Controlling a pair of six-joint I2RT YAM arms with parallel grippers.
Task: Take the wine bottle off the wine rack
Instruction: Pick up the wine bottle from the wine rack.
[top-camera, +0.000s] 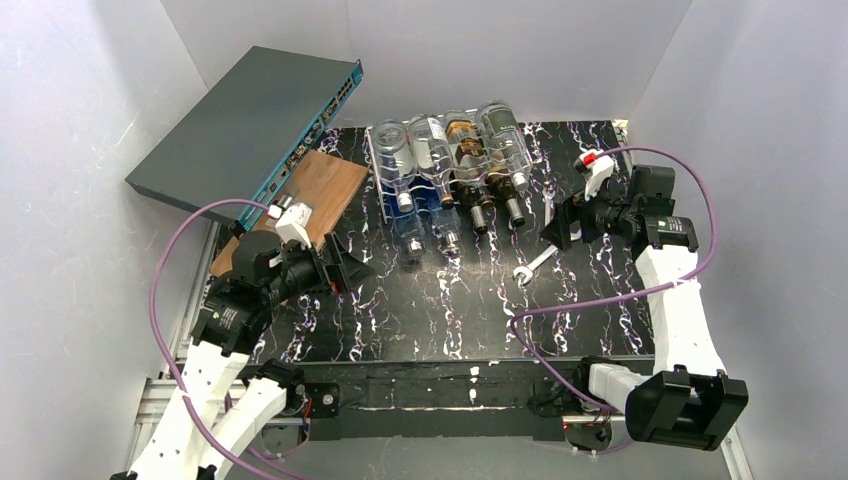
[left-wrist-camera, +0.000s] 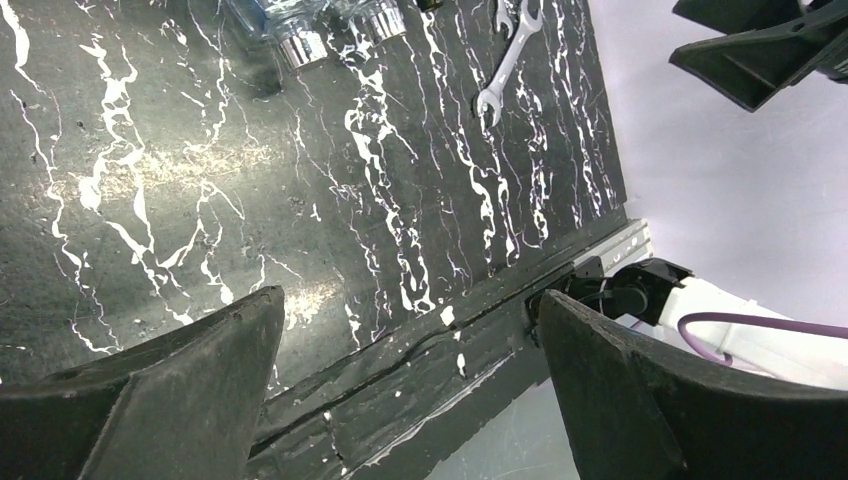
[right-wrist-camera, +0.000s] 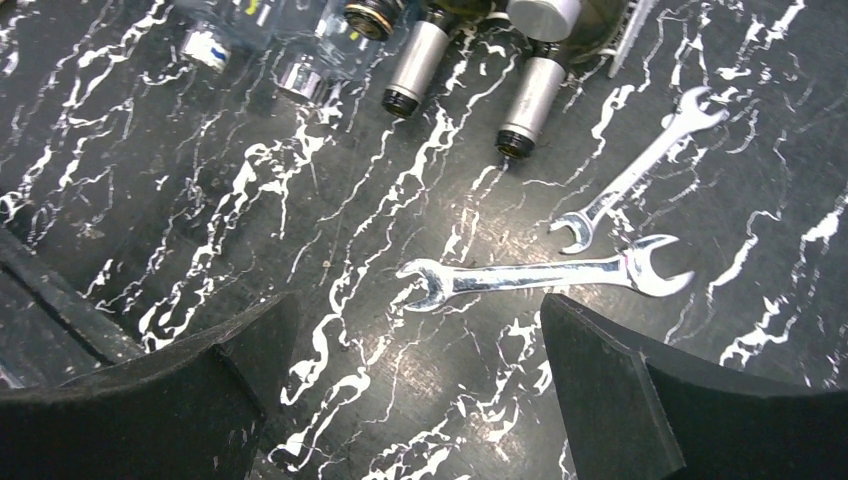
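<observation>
Top external view: nearest the arms' bases, the left hand (top-camera: 350, 268) hovers over the counter (top-camera: 430, 320) to the near left of the wine rack (top-camera: 386, 190), its fingers spread wide and holding nothing. Right of the rack, the right hand (top-camera: 562, 225) is likewise spread and empty. It is close to a wrench (right-wrist-camera: 545, 275) and a second wrench (right-wrist-camera: 640, 165) lying just nearer than the rack's right end. Bottles lie in the rack with their necks toward the arms, and the dark-necked wine bottle (top-camera: 514, 205) rests in its rightmost cradle. Left of the rack are a wooden board (top-camera: 325, 185) and, farther back, a tilted grey network switch (top-camera: 240, 130).
</observation>
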